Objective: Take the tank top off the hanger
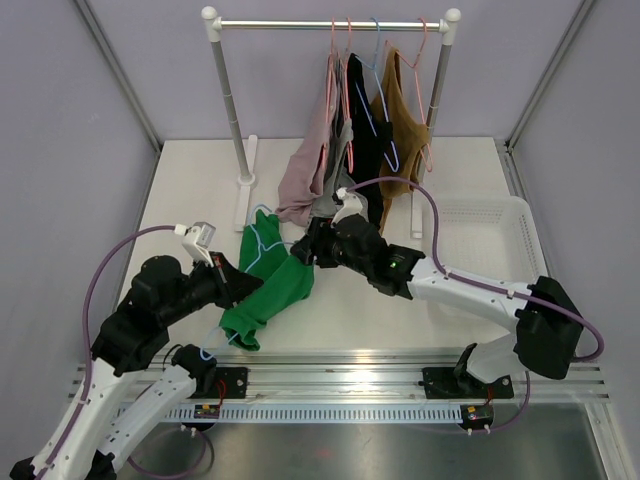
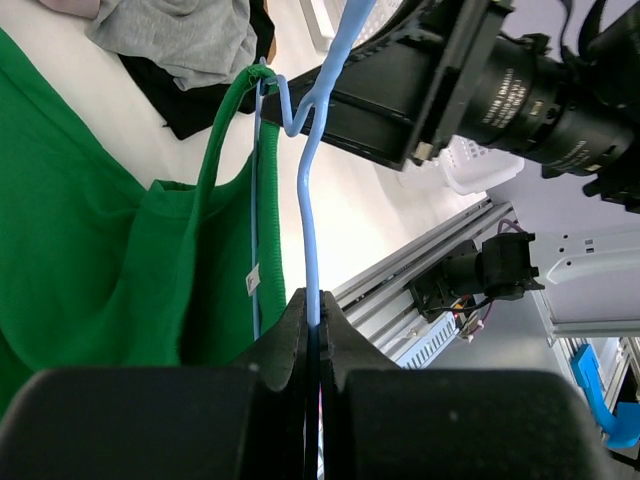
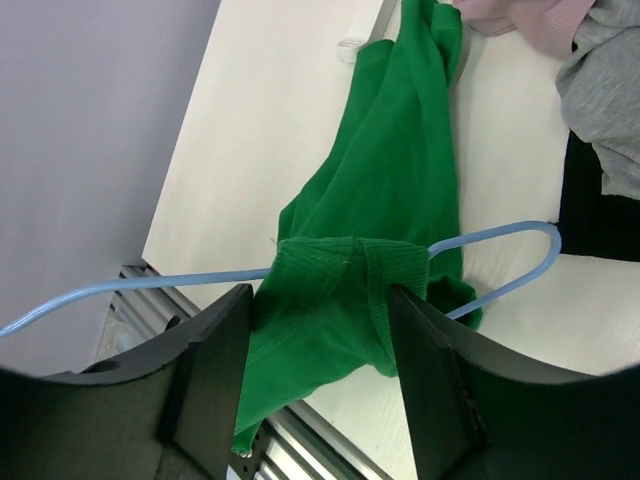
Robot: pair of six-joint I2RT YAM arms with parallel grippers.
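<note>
A green tank top (image 1: 268, 290) hangs on a light blue wire hanger (image 1: 262, 236) over the table's near middle. My left gripper (image 2: 314, 312) is shut on the hanger's wire (image 2: 306, 200); the green strap (image 2: 225, 120) loops over the hanger beside it. My right gripper (image 3: 320, 330) is open, its jaws on either side of the green shoulder strap (image 3: 345, 270) where it lies over the hanger wire (image 3: 500, 236). In the top view the right gripper (image 1: 308, 248) sits at the tank top's upper right edge and the left gripper (image 1: 232, 284) at its left.
A white clothes rack (image 1: 330, 22) at the back holds pink, grey, black and brown garments (image 1: 345, 150) on hangers, drooping onto the table. A white basket (image 1: 490, 235) sits at the right. The metal rail (image 1: 330, 385) runs along the near edge.
</note>
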